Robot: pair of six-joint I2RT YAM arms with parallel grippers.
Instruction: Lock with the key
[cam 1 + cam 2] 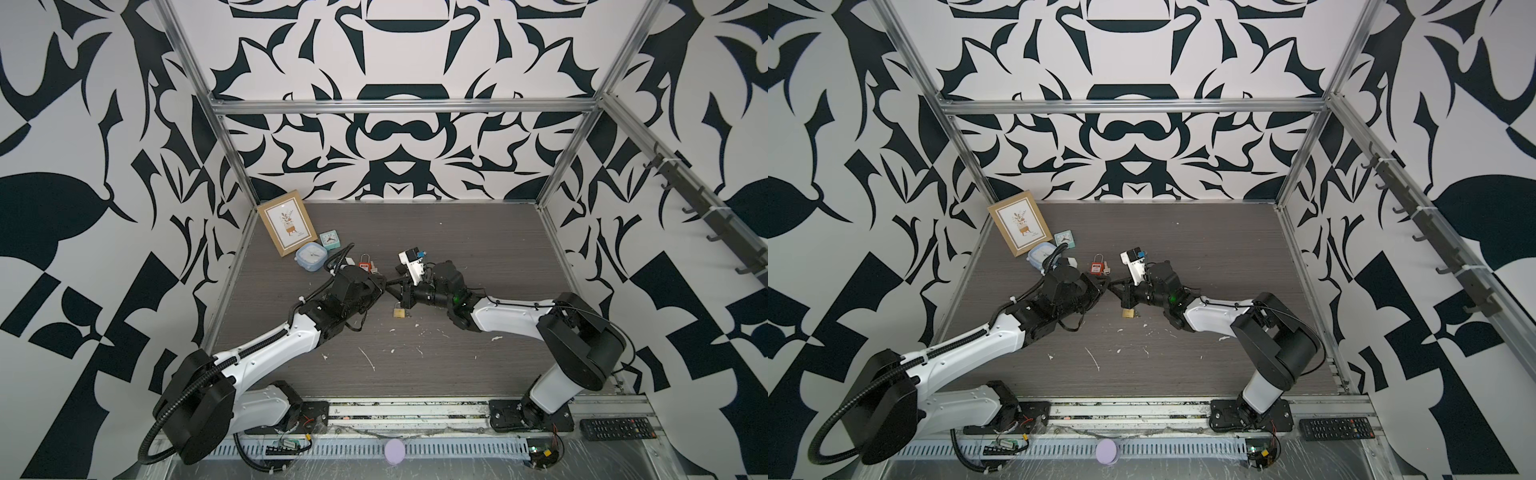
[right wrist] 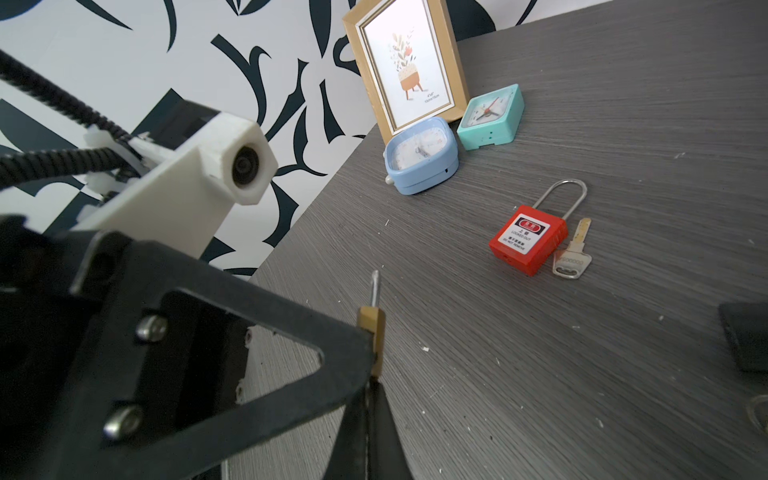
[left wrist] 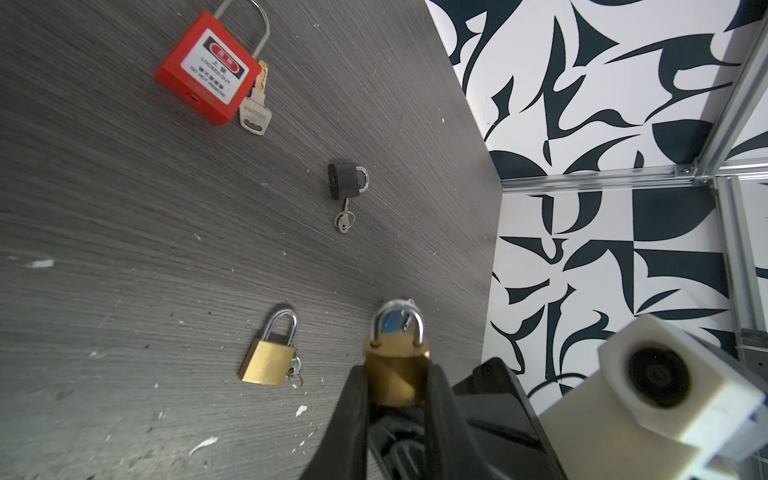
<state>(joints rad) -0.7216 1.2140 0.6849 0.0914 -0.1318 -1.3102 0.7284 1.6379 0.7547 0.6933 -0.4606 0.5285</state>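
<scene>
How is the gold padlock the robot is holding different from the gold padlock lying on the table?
The held padlock is up in the air, pinched by its body in the left gripper; the lying padlock rests flat on the table. The lying padlock shows a small key with a ring beside its right side; the held padlock's bottom is hidden. Both have gold bodies and silver loops that look shut.

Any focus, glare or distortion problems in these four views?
Both top views: even light, uprights of the aluminium frame splay from the wide lens, red padlock tiny. Left wrist view: red padlock label sharp, table grain bows, white camera housing near the lens blurred. Right wrist view: picture frame crisp, black bracket in the foreground soft. No strong glare.
</scene>
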